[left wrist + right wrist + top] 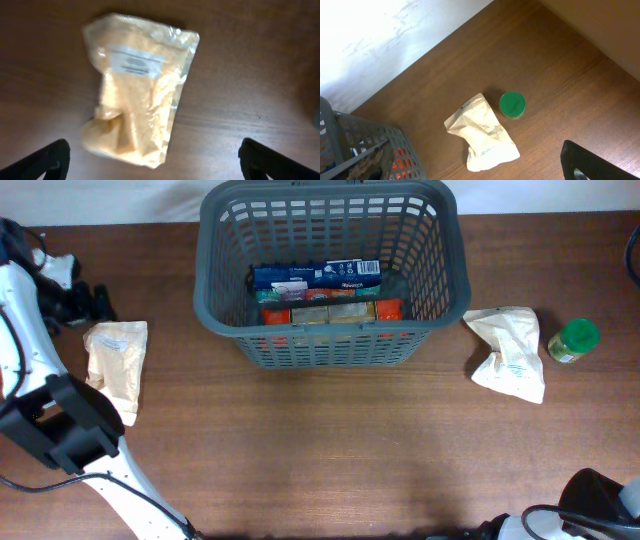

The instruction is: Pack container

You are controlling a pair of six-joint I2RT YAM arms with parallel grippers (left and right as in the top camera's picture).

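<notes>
The dark grey slotted basket (330, 270) stands at the back middle of the table with several boxes lying in it: blue ones behind, red and orange ones in front. Its corner shows in the right wrist view (365, 145). A clear pouch of yellow-orange powder (116, 364) lies left of the basket. My left gripper (155, 162) hangs above this pouch (137, 85), open wide and empty; it shows as a dark shape in the overhead view (85, 305). A crumpled white pouch (510, 352) and a green-lidded jar (574, 340) lie right of the basket. My right gripper is high above them; both fingers show, spread wide and empty.
The white pouch (482, 135) and the jar (512, 104) lie close together, the jar nearer the table's right edge. A white wall runs behind the table. My left arm (60, 430) stretches along the left side and my right arm's base (600, 500) sits at the front right corner.
</notes>
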